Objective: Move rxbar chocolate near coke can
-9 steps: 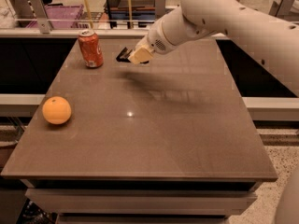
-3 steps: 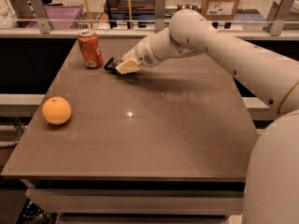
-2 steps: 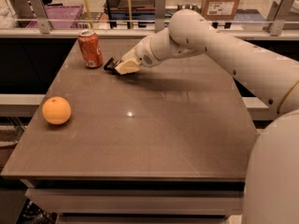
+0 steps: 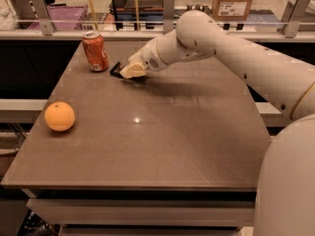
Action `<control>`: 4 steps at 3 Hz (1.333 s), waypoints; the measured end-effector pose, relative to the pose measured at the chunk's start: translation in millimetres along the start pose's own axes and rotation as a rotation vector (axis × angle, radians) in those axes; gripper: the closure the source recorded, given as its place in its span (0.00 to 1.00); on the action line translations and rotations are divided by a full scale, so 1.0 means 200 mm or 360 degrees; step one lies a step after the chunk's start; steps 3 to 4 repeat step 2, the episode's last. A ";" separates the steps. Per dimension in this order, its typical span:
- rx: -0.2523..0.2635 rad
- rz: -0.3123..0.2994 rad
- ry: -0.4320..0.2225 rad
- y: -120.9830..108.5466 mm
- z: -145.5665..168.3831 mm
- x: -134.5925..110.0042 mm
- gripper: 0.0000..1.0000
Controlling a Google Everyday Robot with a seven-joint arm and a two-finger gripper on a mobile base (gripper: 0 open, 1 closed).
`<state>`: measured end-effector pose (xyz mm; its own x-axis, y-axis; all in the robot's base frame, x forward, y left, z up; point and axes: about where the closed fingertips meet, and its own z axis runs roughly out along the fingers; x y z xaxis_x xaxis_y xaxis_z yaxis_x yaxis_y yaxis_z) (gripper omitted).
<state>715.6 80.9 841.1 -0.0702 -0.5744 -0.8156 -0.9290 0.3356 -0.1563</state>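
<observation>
The coke can (image 4: 95, 51) stands upright at the far left of the brown table (image 4: 162, 146). The rxbar chocolate (image 4: 116, 69), a black wrapper, shows just right of the can at the tip of my gripper (image 4: 129, 72). The gripper is low at the table surface with its cream fingers around the bar, most of which they hide. The white arm reaches in from the right.
A round orange fruit (image 4: 60, 116) lies near the table's left edge. Behind the table runs a rail with posts, a purple crate (image 4: 59, 16) and a cardboard box (image 4: 235, 2). The robot's white body fills the lower right corner.
Since three seconds ago the gripper has carried the bar left and down toward the can. Over the last second it has barely moved.
</observation>
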 end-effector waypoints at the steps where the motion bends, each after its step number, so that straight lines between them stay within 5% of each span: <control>1: -0.0006 -0.0001 0.0000 0.01 0.01 0.00 0.00; 4: -0.0007 -0.0001 0.0000 0.01 0.01 0.00 0.00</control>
